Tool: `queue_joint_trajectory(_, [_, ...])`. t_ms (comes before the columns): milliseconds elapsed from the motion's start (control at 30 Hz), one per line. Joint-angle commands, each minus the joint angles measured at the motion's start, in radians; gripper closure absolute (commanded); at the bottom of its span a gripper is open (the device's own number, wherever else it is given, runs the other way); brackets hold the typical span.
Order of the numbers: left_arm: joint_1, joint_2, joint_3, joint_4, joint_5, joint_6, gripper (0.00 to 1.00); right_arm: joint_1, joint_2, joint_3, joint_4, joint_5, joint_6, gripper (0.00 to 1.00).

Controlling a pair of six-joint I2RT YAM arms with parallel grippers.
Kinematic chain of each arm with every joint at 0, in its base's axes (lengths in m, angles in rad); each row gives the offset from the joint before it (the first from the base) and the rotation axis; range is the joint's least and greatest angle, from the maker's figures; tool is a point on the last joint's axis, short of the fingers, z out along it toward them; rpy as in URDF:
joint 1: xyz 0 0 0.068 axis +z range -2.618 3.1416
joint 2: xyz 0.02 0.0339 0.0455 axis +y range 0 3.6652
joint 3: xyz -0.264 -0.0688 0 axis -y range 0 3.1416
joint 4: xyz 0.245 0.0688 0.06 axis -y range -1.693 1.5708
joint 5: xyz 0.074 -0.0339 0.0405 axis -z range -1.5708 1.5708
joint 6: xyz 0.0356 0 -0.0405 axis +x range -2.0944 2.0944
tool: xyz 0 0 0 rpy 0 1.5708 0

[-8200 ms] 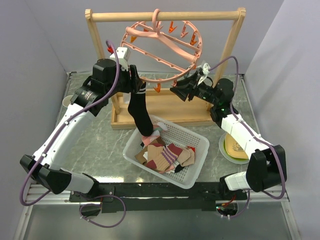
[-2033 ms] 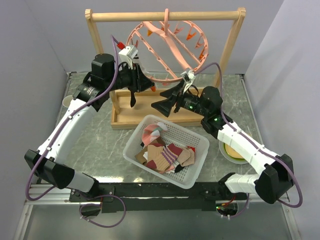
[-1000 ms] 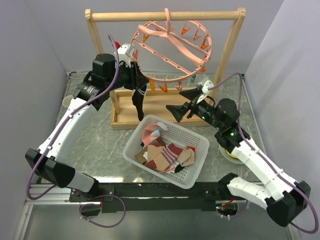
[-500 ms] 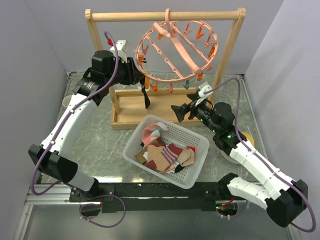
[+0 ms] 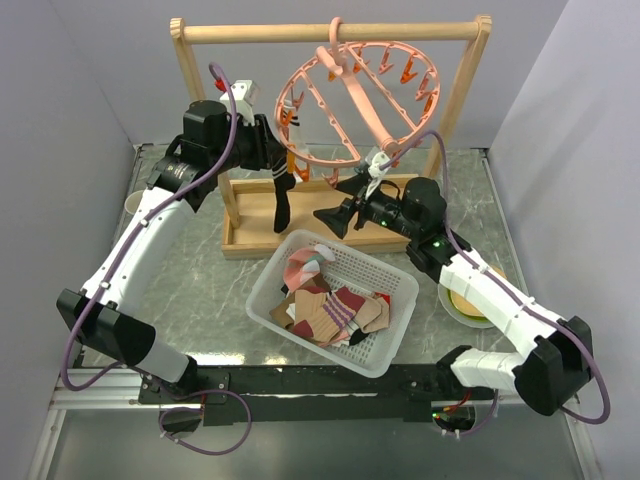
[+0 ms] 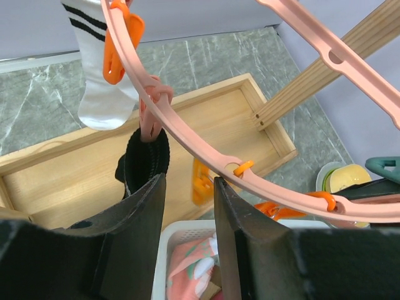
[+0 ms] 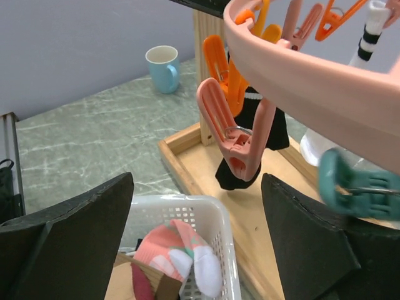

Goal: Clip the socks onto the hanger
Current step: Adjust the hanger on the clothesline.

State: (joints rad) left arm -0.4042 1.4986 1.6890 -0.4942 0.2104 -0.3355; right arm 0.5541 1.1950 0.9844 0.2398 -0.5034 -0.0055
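Socks (image 5: 325,310) fill the basket (image 5: 262,287) at lower centre of the overhead frame. Just beyond, the right gripper (image 5: 328,216) hangs empty, fingers wide apart. At upper centre, a black sock (image 6: 147,159) appears clipped to the hanger (image 5: 330,157), with the left gripper (image 6: 187,184) beside it, fingers apart. The next move is probably to pick another sock from the basket.

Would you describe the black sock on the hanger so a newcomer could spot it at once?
A pink ring hanger hangs from the wooden rack at the back. From its left side two socks dangle. The black sock is the white-striped dark one on a pink clip; the white sock beside it has black stripes.
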Motion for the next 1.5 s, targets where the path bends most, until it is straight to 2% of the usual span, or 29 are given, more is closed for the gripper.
queue_joint_trajectory(0, [-0.001,-0.04,0.018,0.025,0.009,-0.011,0.58,0.007,0.029,0.042,0.05,0.035,-0.011,0.12])
queue_joint_trajectory(167, [0.007,-0.047,0.017,0.02,0.012,-0.011,0.58,0.007,0.012,0.011,0.114,0.127,-0.016,0.15])
queue_joint_trajectory(367, [0.016,-0.055,0.014,0.019,0.026,-0.02,0.58,0.017,0.003,-0.035,0.144,0.124,0.034,0.3])
queue_joint_trajectory(467, [0.016,-0.06,0.012,0.019,0.032,-0.028,0.58,0.036,0.024,-0.033,0.142,0.144,0.048,0.31])
queue_joint_trajectory(633, [0.016,-0.069,0.009,0.014,0.037,-0.027,0.58,0.078,0.066,-0.012,0.128,0.134,0.036,0.39])
queue_joint_trajectory(700, [0.016,-0.072,0.008,0.014,0.035,-0.027,0.58,0.095,0.071,-0.022,0.156,0.14,0.039,0.37])
queue_joint_trajectory(733, [0.016,-0.071,0.008,0.013,0.037,-0.027,0.58,0.095,0.074,-0.024,0.167,0.144,0.042,0.29])
queue_joint_trajectory(767, [0.018,-0.072,0.005,0.014,0.035,-0.028,0.58,0.098,0.08,-0.023,0.174,0.154,0.038,0.25])
queue_joint_trajectory(900, [0.018,-0.074,0.005,0.017,0.038,-0.033,0.58,0.099,0.1,0.011,0.18,0.253,0.027,0.18])
queue_joint_trajectory(933, [0.016,-0.075,0.003,0.016,0.04,-0.033,0.58,0.099,0.1,0.008,0.206,0.27,0.025,0.06])
queue_joint_trajectory(967, [0.018,-0.078,0.001,0.014,0.04,-0.033,0.58,0.102,0.098,0.005,0.229,0.284,0.015,0.0])
queue_joint_trajectory(1267, [0.018,-0.095,-0.009,0.011,0.04,-0.028,0.57,0.213,0.13,-0.015,0.416,0.627,-0.252,0.03])
queue_joint_trajectory(1467, [0.024,-0.101,-0.009,0.011,0.046,-0.028,0.57,0.219,0.147,-0.022,0.477,0.672,-0.278,0.14])
